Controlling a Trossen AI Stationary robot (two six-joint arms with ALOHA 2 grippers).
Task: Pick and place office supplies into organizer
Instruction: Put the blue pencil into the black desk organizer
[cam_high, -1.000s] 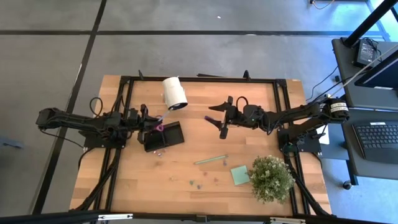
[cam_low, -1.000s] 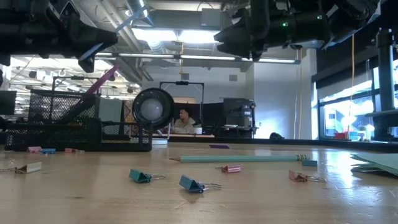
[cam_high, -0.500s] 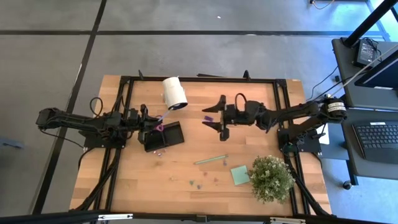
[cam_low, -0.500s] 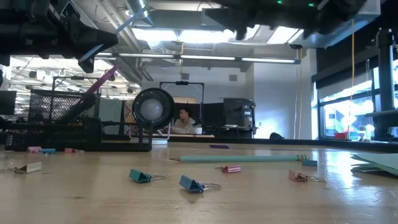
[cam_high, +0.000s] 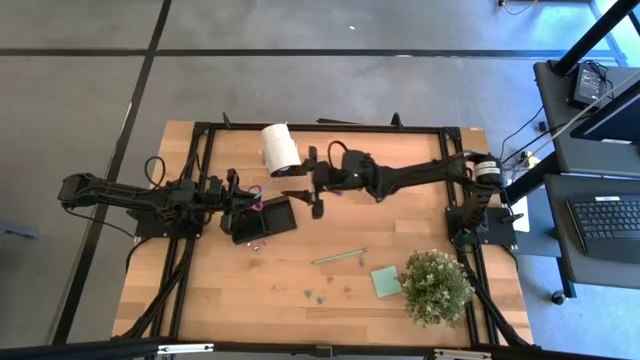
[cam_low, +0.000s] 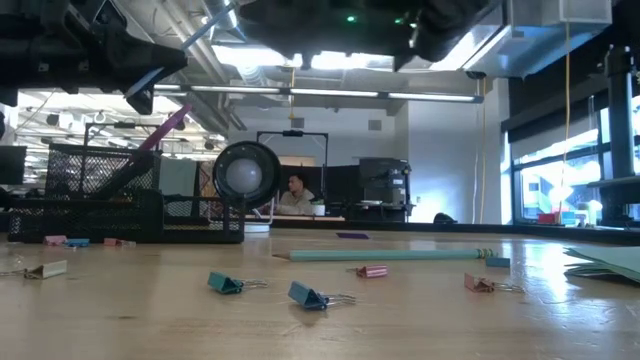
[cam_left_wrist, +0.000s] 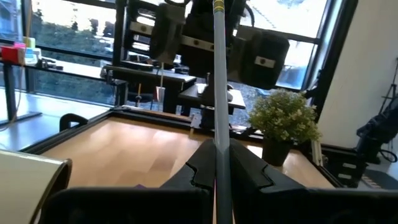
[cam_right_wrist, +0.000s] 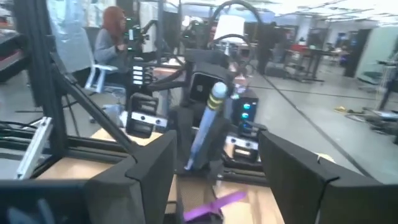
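The left gripper (cam_high: 238, 198) sat just left of the organizer (cam_high: 270, 217), its jaws pinched tight on a thin pen (cam_left_wrist: 218, 74) that stood up between its fingers (cam_left_wrist: 200, 168) (in the left wrist view the shaft ran straight up the middle), presumably held upright so it could be handed across or dropped in end-first. The organizer itself lay in the left part of the table, with purple-handled scissors (cam_high: 255, 201) leaning out of its left end and a white lamp (cam_high: 280, 150) just behind it. To the organizer's right, the right gripper (cam_high: 311, 186) reached in above its right end, fingers (cam_right_wrist: 149, 168) spread wide with nothing between them, facing the held pen as though lining up to take it. Further right of the organizer, well apart, a pale green pencil (cam_high: 339, 257), a sticky-note pad (cam_high: 386, 281) and small clips (cam_low: 312, 295) lay waiting on the table, near a potted plant (cam_high: 437, 286).
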